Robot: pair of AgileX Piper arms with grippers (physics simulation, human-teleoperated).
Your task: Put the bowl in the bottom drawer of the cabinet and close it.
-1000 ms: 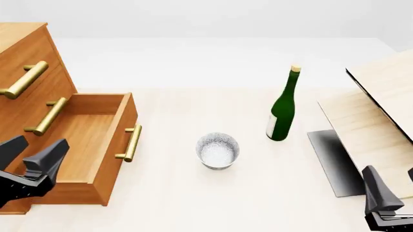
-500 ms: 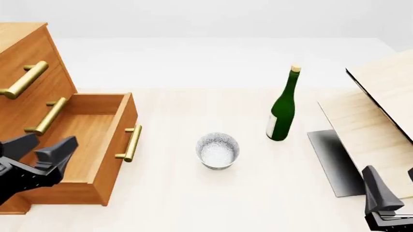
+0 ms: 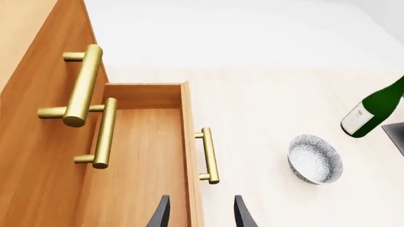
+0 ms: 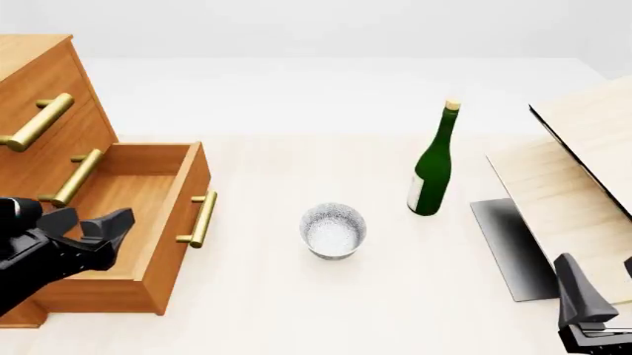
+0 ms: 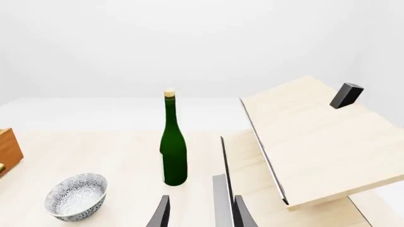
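the bowl (image 4: 334,231) sits upright on the table (image 4: 296,310), in the open between the bottom drawer (image 4: 138,222) and the green bottle (image 4: 433,164), touching neither. the drawer is pulled well out of the cabinet (image 4: 44,111), its inside bare. the left gripper (image 4: 84,225) hangs over the drawer's near part with its fingers parted and holding nothing; in its wrist view the two tips straddle the drawer's front wall. the right gripper (image 5: 198,213) waits low at the near right, fingers apart and empty, beside the pale boards (image 4: 582,170).

the likely trouble, as i judge it: a sideways reach from the left arm could catch the drawer front or its brass handle (image 4: 200,219) and nudge the drawer partly shut. a pinch on the bowl's thin rim may slip or tip it — it looks smooth and deep.

room is good around the bowl on every side. the bottle stands near enough that a wide sweep from the right could knock it over. the upper handles overhang the drawer's back part, so the front part is the freer place to lower the bowl.
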